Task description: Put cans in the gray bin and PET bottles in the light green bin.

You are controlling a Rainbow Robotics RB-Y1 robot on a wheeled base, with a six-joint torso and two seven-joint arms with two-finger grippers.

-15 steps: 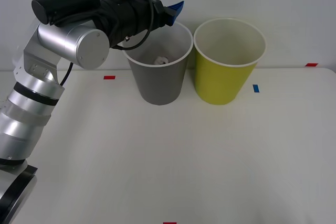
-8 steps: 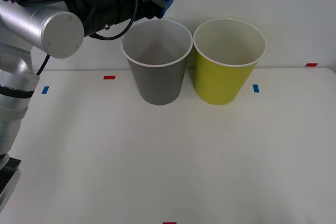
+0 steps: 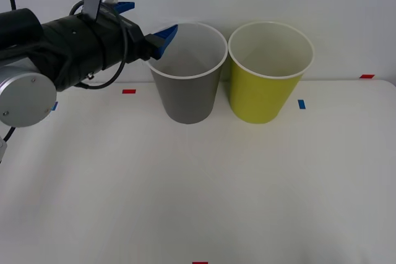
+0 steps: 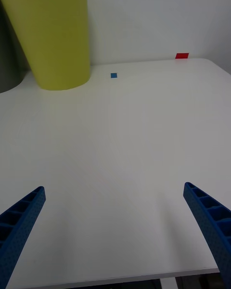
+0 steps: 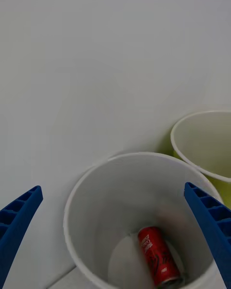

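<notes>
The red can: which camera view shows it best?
The left wrist view: it looks down into the gray bin, where the red can lies on the bottom. From the front, the bin's wall hides the can. The right wrist view faces the table.

The gray bin [image 3: 187, 75] and the light green bin [image 3: 270, 72] stand upright at the far side of the white table [image 3: 204, 196], their rims touching or nearly so, leaving no passage between them. The left gripper [image 3: 143, 23], fingers spread, hangs just beside the gray bin's rim on its left, blocking approach from that side. A red can [image 5: 157, 256] lies on the gray bin's floor; the space above it is open. The light green bin's mouth is unobstructed. In front of both bins the tabletop is bare and wide, with small red [image 3: 129, 91] and blue [image 3: 302, 104] tape marks lying flat.
</notes>
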